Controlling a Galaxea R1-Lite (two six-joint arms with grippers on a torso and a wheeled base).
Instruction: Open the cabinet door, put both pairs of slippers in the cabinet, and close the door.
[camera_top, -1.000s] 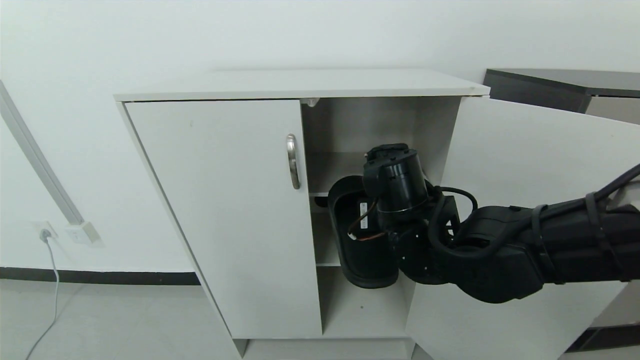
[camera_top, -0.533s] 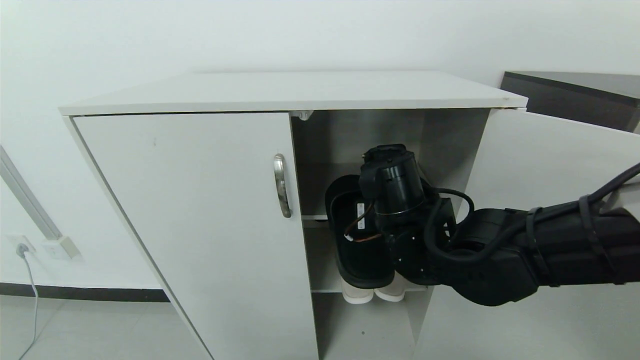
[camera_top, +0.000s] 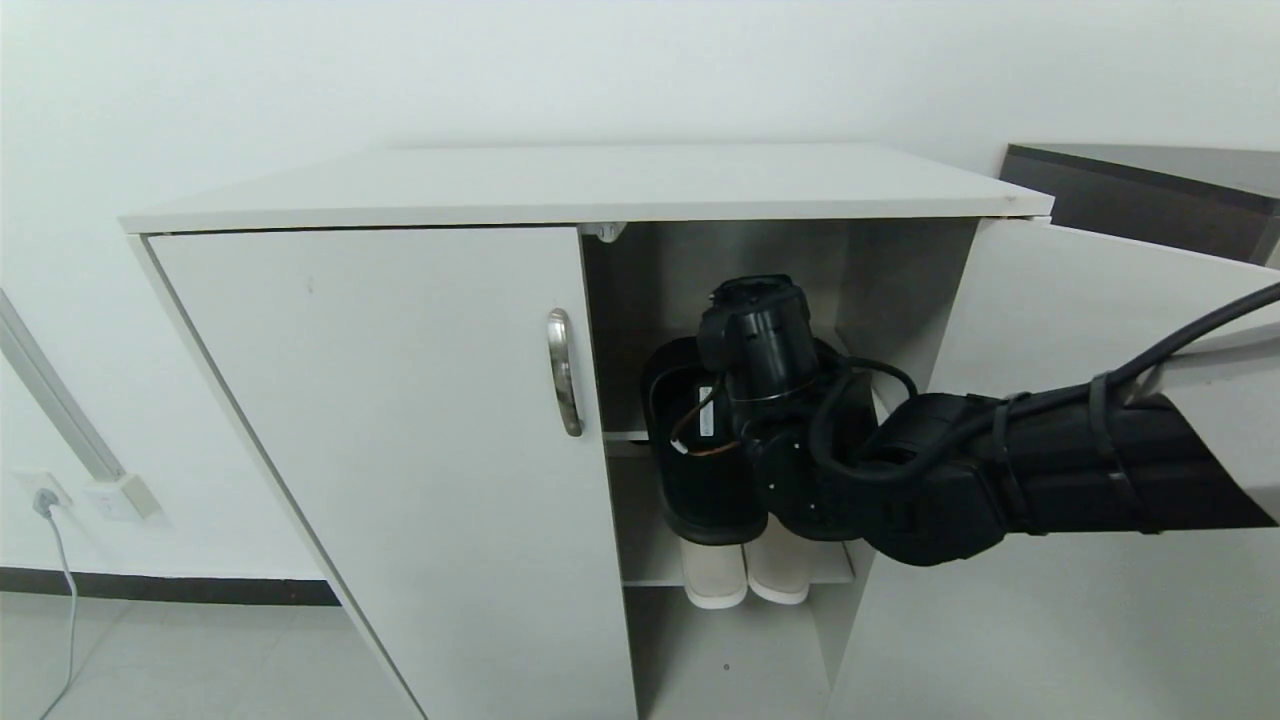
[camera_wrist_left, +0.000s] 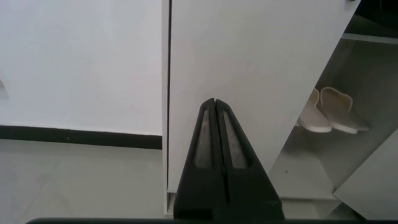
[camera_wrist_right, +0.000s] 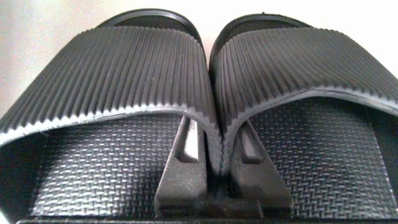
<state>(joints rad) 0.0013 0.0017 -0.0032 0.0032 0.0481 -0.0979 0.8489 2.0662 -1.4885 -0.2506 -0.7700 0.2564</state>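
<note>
right jaws pinch black slippers (camera_wrist_right: 208, 93) by adjoining straps | left jaws closed, empty, outside cabinet (camera_top: 560, 185) | risk: hanging pair could snag cabinet's upper shelf (camera_top: 622, 436), slipping free

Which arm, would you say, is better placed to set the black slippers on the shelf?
Right. The right gripper is shut on the black slippers at the cabinet opening, above the white slippers. The left gripper hangs empty before the closed door.

- Matt black rubber on the black slippers (camera_wrist_right: 124, 74): ribbed straps over the fingers (camera_wrist_right: 186, 146), cross-hatched footbeds beside them.
- Smooth matt white laminate on the cabinet door (camera_top: 400, 420).
- Brushed metal on the handle (camera_top: 564, 372).
</note>
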